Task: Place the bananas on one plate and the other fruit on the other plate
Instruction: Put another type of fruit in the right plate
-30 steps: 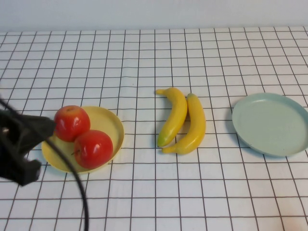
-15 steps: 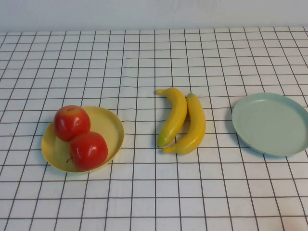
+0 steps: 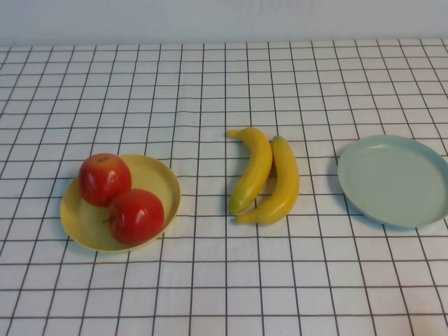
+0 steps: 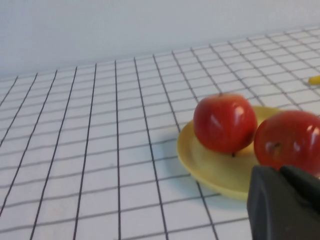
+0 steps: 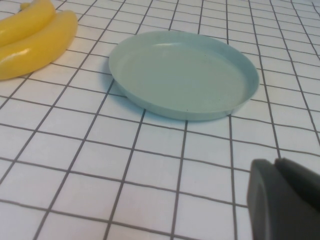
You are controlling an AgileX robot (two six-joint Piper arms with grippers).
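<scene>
White cloth with a black grid covers the desk (image 3: 210, 280), which runs back to a plain pale wall.

On the robot's right side sits the pale blue-green plate (image 3: 394, 180), bare inside. On the left side sits the yellow plate (image 3: 84, 222), carrying two red apples that touch each other: the rear apple (image 3: 104, 178) toward the plate's far left edge, the front apple (image 3: 136, 216) nearer the robot and slightly to the right. Between the plates, near the middle of the desk, lie the two bananas (image 3: 266, 176) side by side and touching, lengthwise away from the robot, on the cloth and on neither plate.

The left gripper (image 4: 285, 202) shows only in its own wrist view as a dark rounded block low in the corner, close in front of the yellow plate, with the front apple just beyond it. It touches nothing; its fingers are pressed together. The right gripper (image 5: 282, 200) shows likewise as a dark block near the blue-green plate's near rim, apart from it, with the bananas well off to the left of the plate. Its fingers are pressed together too.

One second ago the left arm reached over the yellow plate's left edge in the high view; it has gone from that view. The front apple has rocked slightly left and back.
</scene>
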